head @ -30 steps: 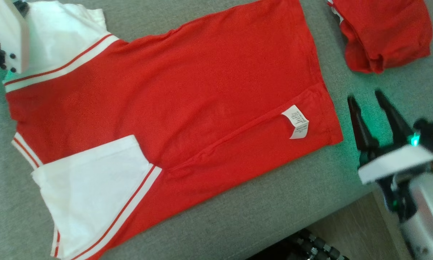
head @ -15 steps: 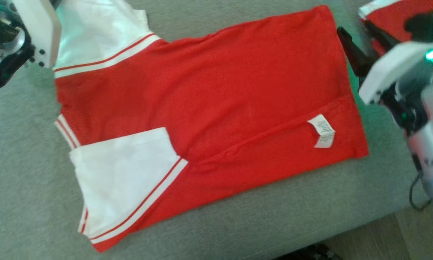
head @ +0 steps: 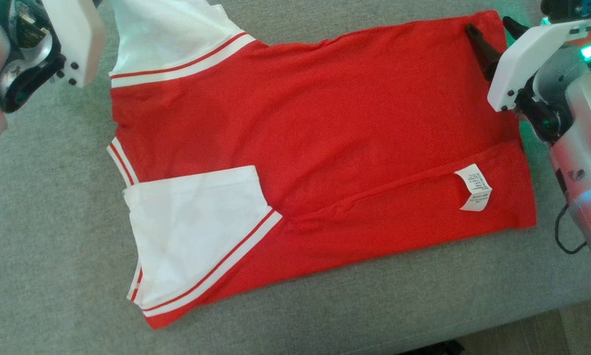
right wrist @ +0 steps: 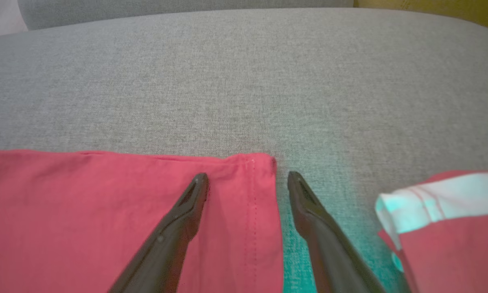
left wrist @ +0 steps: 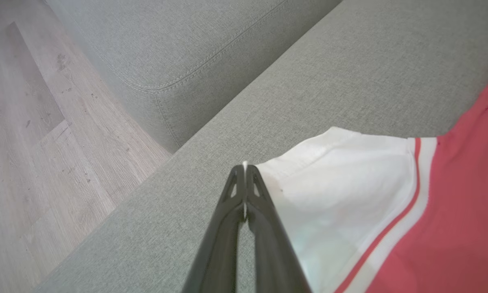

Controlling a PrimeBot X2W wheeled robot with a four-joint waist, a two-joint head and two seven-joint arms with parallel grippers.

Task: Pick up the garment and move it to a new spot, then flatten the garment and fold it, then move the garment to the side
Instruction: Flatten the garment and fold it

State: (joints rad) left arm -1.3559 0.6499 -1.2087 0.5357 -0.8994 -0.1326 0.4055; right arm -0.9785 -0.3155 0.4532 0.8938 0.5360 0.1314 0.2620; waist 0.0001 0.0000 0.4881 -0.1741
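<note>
Pinching one garment (head: 325, 123) of two, left end effector (left wrist: 244, 167) is clenched; right end effector (right wrist: 248, 176) gapes.

Illegibly small print on garment (head: 325, 123) label (head: 474, 187)

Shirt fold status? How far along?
Done: the red shirt lies flat on the sofa cushion, its near side folded in, with the near sleeve on top and the care label exposed. In hand: the left hand is shut on the edge of the far sleeve; the right hand is open, straddling the far hem corner. Left: fold the far side in, finish folding, move the shirt aside.
</note>
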